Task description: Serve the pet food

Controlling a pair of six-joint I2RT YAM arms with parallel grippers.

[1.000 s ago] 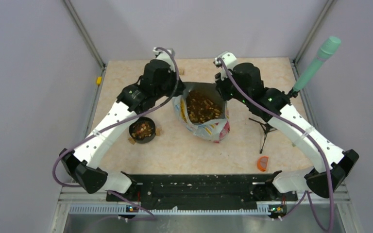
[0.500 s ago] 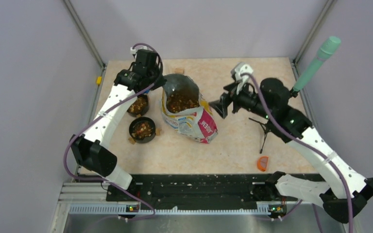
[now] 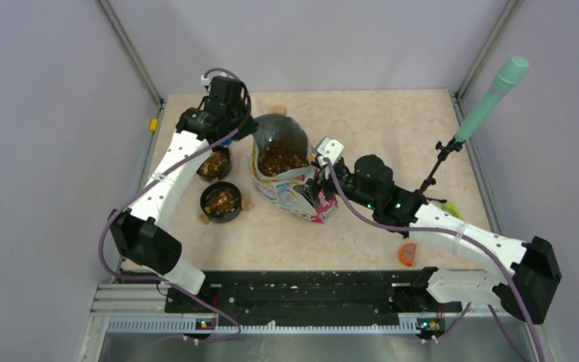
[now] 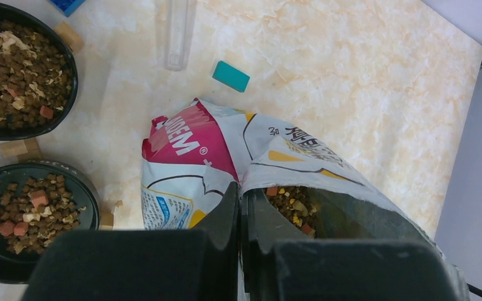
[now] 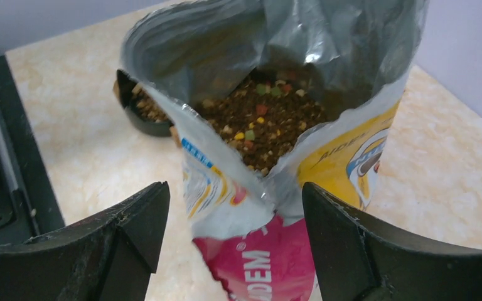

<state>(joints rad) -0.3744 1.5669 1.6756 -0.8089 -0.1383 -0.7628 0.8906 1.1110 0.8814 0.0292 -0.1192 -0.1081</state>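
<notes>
right hand (image 5: 233, 188) moved up to the bag (image 5: 336, 153), fingers apart.

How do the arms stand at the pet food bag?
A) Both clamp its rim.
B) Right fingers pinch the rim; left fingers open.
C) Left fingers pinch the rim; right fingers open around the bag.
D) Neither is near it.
C: the left gripper is shut on the rim of the bag, and the right gripper is open astride it.
</notes>
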